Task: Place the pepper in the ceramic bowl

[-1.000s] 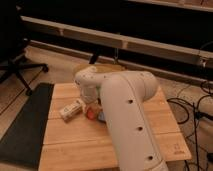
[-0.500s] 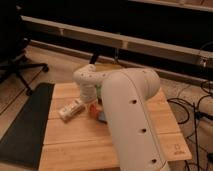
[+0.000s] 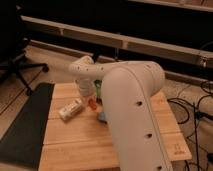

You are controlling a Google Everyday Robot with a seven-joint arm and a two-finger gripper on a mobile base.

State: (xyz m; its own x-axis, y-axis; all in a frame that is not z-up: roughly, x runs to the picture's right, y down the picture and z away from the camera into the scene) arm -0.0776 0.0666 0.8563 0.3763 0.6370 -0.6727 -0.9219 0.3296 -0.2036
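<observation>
Pepper: small, elongated orange-red pepper point(image 3: 92, 104), held above the tabletop just to the right of the white plastic bottle as the camera sees it, outside the bowl.
Gripper: white gripper point(image 3: 86, 94), pointing down, holding the pepper and just beyond the bottle's right end.
Grip: closed on the pepper.
Bowl: round, glossy green ceramic bowl point(image 3: 98, 86), beyond the bottle and to its right; only a sliver shows behind the arm.
Bottle: white plastic bottle point(image 3: 71, 108), lying on its side.
Sponge: flat blue sponge point(image 3: 102, 118), right of the bottle and nearer the camera, partly hidden by the arm.
Arm: bulky white arm point(image 3: 132, 110), right of the bottle, filling the foreground.
Tabletop: pale wooden slatted tabletop point(image 3: 75, 145), under the bottle.
Mat: dark floor mat point(image 3: 25, 125), left of the bottle, beside the tabletop.
</observation>
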